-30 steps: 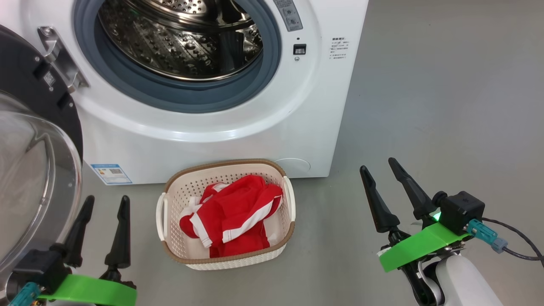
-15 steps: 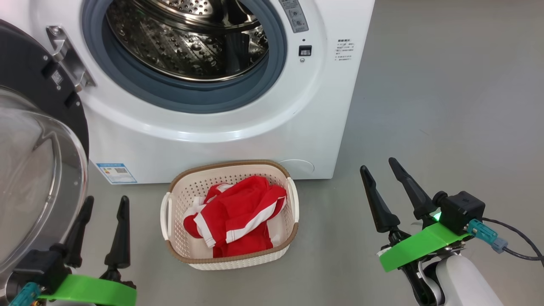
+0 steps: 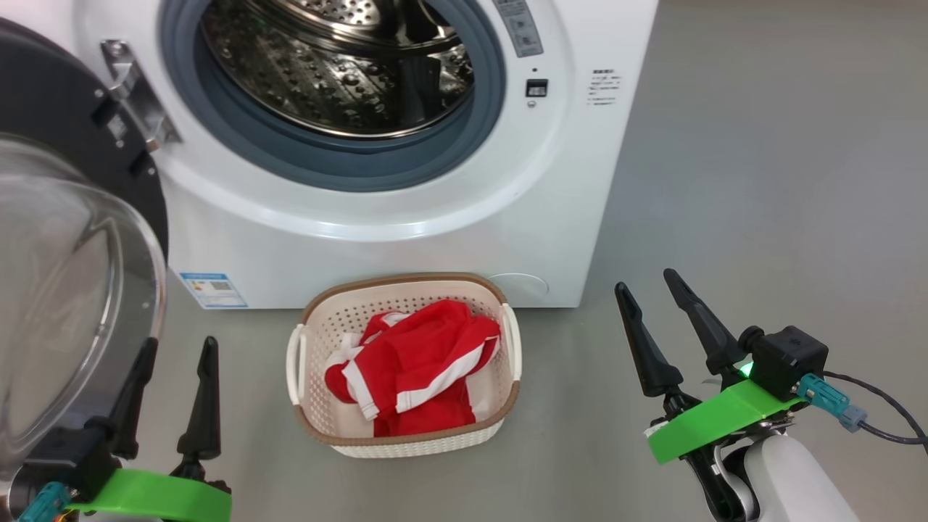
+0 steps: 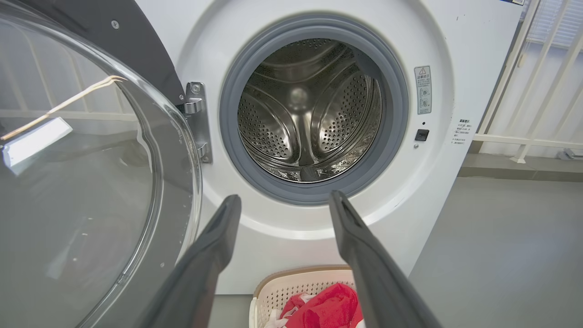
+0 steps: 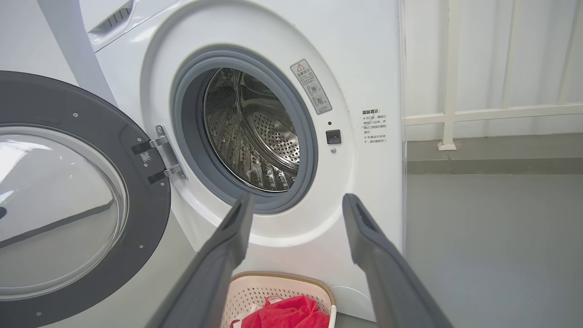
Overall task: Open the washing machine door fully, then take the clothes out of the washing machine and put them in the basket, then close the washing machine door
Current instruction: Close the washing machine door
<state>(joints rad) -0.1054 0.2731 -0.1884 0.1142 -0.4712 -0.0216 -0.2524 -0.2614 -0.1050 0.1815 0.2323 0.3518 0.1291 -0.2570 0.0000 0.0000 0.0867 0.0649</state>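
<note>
The big white washing machine (image 3: pixel 406 217) takes up the top of the head view. Since a second ago it has slid a little to the right in that picture, along with everything else on the floor (image 3: pixel 761 181). Both grippers sit at the same spots low in the picture as before, so it is the camera that moved, not the things. I think the robot is turning toward the door to shut it. The shiny drum (image 4: pixel 309 114) looks empty in the left wrist view, with no red cloth inside, so the taking-out part seems done. The round black door (image 3: pixel 65 145) hangs wide open at the left edge, and its clear glass bowl bulges out toward the robot. The small cream basket (image 3: pixel 406 279), with its brown rim, sits on the floor at the bottom middle, right in front of the machine. The clothes (image 3: pixel 420 362) lie inside it in a soft red heap with white stripes, all within the rim. The left gripper (image 3: pixel 180 341) is at the lower left, just beside the glass bowl, with its two dark fingers spread apart and nothing between them. The right gripper (image 3: pixel 644 281) is at the lower right, well away from the basket, also spread apart and empty. Closing the door is the only step left.
</note>
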